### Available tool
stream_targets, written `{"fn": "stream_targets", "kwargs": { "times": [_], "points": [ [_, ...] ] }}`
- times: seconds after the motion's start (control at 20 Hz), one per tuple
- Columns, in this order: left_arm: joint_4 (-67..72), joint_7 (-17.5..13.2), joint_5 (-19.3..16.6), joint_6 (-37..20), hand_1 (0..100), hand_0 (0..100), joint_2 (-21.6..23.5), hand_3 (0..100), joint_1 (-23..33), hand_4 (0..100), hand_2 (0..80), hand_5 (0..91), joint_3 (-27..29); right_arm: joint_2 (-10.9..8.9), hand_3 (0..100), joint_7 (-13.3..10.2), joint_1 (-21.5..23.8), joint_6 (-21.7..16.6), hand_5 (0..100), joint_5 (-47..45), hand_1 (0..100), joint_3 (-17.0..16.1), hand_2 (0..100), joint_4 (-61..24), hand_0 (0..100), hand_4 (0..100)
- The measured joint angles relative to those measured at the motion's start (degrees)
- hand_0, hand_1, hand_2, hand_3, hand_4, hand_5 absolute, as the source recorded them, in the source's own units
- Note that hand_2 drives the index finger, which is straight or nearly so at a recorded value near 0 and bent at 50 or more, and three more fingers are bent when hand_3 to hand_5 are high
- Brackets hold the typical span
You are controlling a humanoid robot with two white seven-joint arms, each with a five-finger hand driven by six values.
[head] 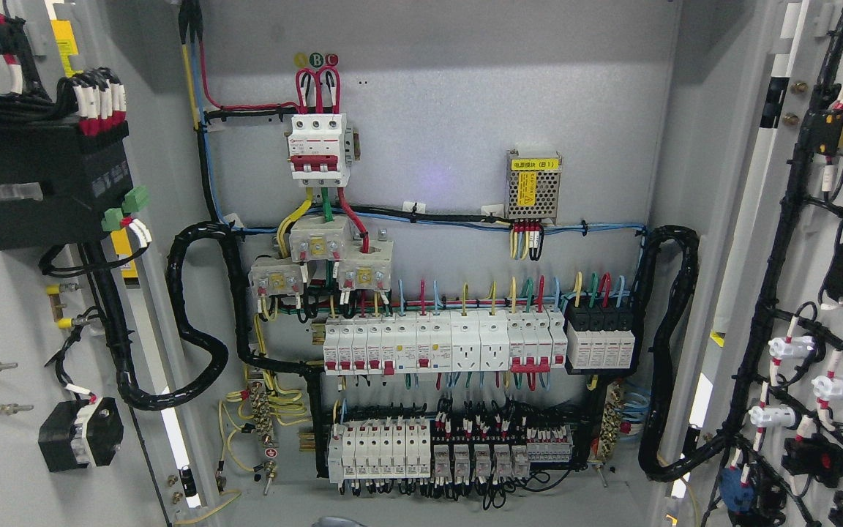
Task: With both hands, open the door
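Note:
Both doors of the grey electrical cabinet stand swung wide. The left door (4,307) shows its inner face at the picture's left, carrying a black box and wired parts. The right door (824,219) shows its inner face at the picture's right, with black cable looms and white lamp backs. Between them the cabinet's back panel (436,110) is fully exposed. Neither of my hands nor any arm shows in the head view.
On the back panel sit a red-and-white main breaker (318,146), a small metal power supply (533,185), a row of white breakers (443,344) and lower relays (451,450). Thick black cable looms (195,322) curve out to each door.

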Motion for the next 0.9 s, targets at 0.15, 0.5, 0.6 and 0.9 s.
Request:
{"fn": "stream_targets", "kwargs": {
  "times": [0.15, 0.5, 0.6, 0.9],
  "points": [
    [-3.2, -2.3, 0.0, 0.1, 0, 0, 0.4, 0, -0.5, 0, 0.0, 0.0, 0.0, -1.36, 0, -2.1, 5.9, -4.8, 0, 0.2, 12, -2.8, 0, -2.8, 20, 0],
    [-27.7, -7.1, -0.1, 0.6, 0, 0, 2.0, 0, 9.0, 0, 0.0, 0.0, 0.4, -3.78, 0, -3.3, 17.8, -14.6, 0, 0.4, 12, -9.1, 0, -8.2, 20, 0],
    [-37.1, -7.3, -0.1, 0.6, 0, 0, 2.3, 0, 11.9, 0, 0.0, 0.0, 1.0, -4.27, 0, -3.4, 20.2, -18.2, 0, 0.4, 12, -10.8, 0, -9.5, 20, 0],
    [-63.3, -7.6, -0.1, 0.8, 0, 0, 2.7, 0, 18.0, 0, 0.0, 0.0, 2.2, -5.98, 0, -3.5, 24.4, -24.7, 0, 0.4, 12, -16.1, 0, -12.4, 20, 0]
  ]
}}
